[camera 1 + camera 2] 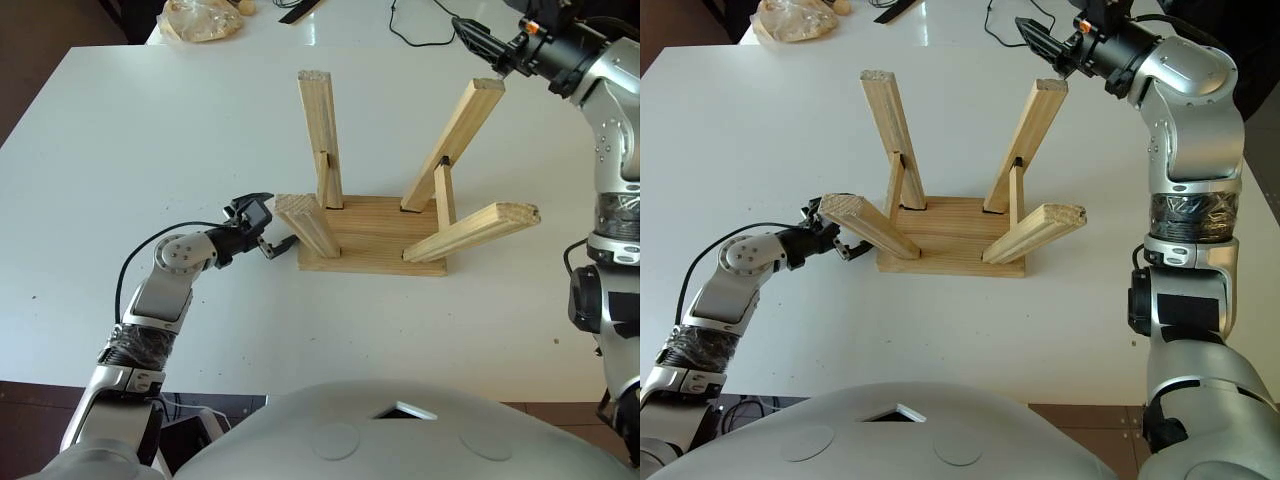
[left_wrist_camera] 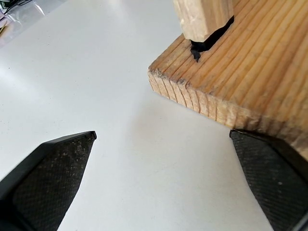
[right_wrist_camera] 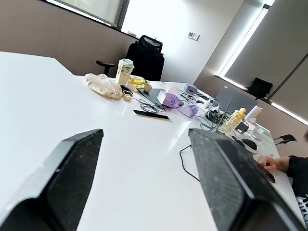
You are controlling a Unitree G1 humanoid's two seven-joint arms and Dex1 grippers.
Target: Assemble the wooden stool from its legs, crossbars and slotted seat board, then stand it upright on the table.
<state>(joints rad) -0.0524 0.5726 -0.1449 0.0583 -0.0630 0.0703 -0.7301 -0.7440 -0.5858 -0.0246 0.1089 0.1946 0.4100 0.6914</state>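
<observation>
One seat board (image 1: 372, 250) flat on desk (image 1: 150, 150). Four legs in it: rear-left leg (image 1: 320, 125), rear-right leg (image 1: 462, 125), front-left leg (image 1: 308, 225), front-right leg (image 1: 475, 230). Two crossbars: left crossbar (image 1: 326, 180), right crossbar (image 1: 444, 195), joints hard to make out. Left claw (image 2: 162, 137) wide open, empty, at board's left corner. Right claw (image 3: 147, 132) open, empty, by rear-right leg's top.

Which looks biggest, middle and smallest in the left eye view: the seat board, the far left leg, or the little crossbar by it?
1. seat board, largest
2. far left leg
3. little crossbar, smallest
</observation>
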